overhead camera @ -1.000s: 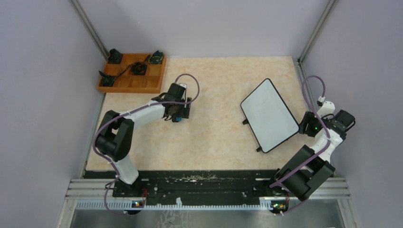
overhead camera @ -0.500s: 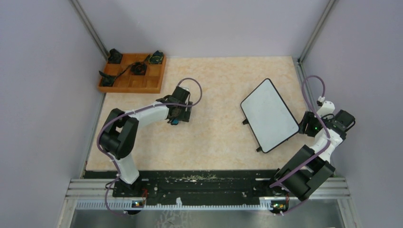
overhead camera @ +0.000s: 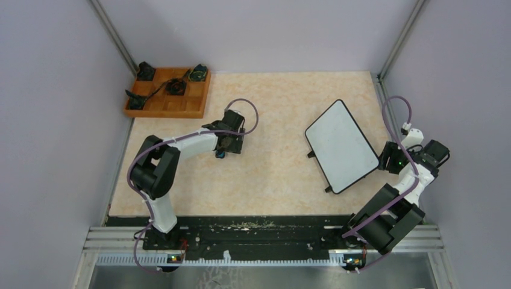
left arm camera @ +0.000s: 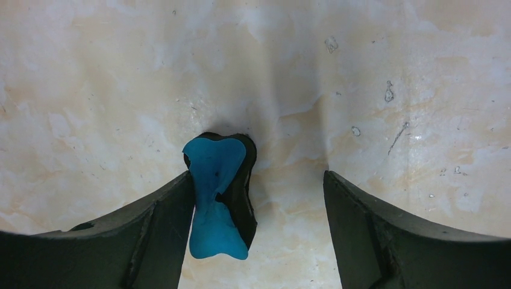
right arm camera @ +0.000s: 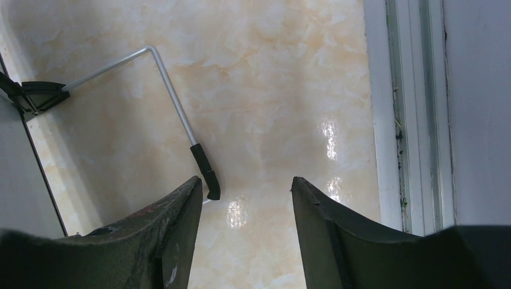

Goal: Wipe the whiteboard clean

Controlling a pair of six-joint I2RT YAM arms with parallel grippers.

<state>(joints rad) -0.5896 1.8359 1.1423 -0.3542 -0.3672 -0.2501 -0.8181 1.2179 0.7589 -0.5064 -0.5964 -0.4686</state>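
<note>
The whiteboard (overhead camera: 340, 146) lies tilted on the table's right side, its face blank white. My right gripper (overhead camera: 387, 160) is at its right edge. In the right wrist view this gripper (right arm camera: 246, 188) is open and empty above the board's wire stand (right arm camera: 172, 102), with the board's edge (right arm camera: 18, 180) at far left. My left gripper (overhead camera: 224, 149) is at mid-left of the table. In the left wrist view it (left arm camera: 259, 198) is wide open. A small blue eraser (left arm camera: 216, 195) with a black backing stands on the table against the left finger. The eraser also shows in the top view (overhead camera: 220, 155).
A wooden compartment tray (overhead camera: 194, 105) with black parts and a cable sits at the back left. Purple walls and metal posts enclose the table. A metal rail (right arm camera: 410, 120) runs along the right edge.
My left arm has shifted slightly, its elbow moving right and its gripper settling a little nearer over the eraser. The right arm and the whiteboard have not moved.
</note>
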